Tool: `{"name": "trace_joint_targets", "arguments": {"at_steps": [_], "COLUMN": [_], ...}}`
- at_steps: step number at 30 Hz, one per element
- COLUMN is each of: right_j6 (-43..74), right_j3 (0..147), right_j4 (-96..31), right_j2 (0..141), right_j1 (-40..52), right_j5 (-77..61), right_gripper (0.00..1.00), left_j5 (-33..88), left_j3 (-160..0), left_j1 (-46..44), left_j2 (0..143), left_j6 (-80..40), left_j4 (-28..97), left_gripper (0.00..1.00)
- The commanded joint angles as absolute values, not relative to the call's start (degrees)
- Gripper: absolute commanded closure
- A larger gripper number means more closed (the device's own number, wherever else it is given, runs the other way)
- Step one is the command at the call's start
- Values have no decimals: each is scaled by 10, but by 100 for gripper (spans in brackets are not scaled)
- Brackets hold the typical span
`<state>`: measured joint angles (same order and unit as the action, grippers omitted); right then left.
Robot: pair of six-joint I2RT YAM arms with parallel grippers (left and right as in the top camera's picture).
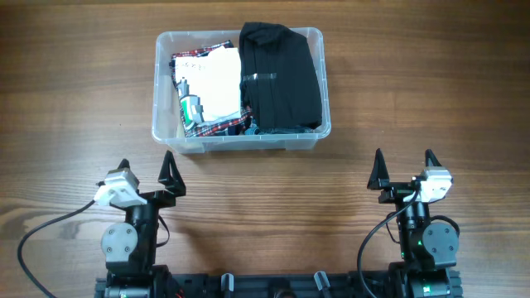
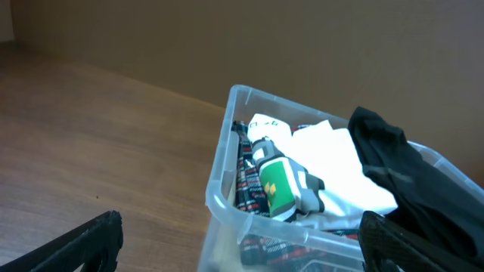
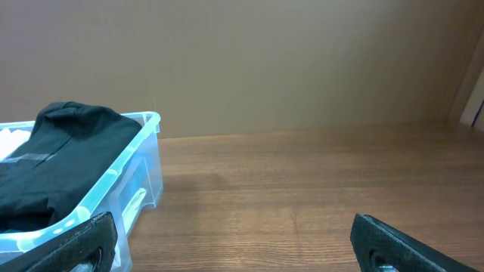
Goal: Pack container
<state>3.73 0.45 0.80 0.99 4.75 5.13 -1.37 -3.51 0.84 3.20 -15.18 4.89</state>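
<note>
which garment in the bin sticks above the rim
The black garment, rightmost in the container; it mounds above the rim, the white garment lies lower.

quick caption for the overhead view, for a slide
Clear container holding a black garment beside white and plaid clothes; left gripper and right gripper open, apart from it.
</note>
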Motion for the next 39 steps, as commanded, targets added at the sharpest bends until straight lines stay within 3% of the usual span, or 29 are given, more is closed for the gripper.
{"name": "trace_joint_targets", "arguments": {"at_steps": [1, 13, 39], "right_j6": [31, 31, 31], "right_j3": [3, 3, 3], "right_j4": [10, 10, 9], "right_j2": [6, 6, 7], "right_j1": [45, 45, 45], "right_j5": [44, 44, 44], "right_gripper": [0, 0, 0], "left_j5": [-1, 51, 45], "left_j3": [-12, -5, -5], "left_j1": [6, 6, 6], "left_j2": [15, 7, 8], "left_j6": [-136, -30, -17], "left_j4": [47, 43, 43], "left_gripper": [0, 0, 0]}}
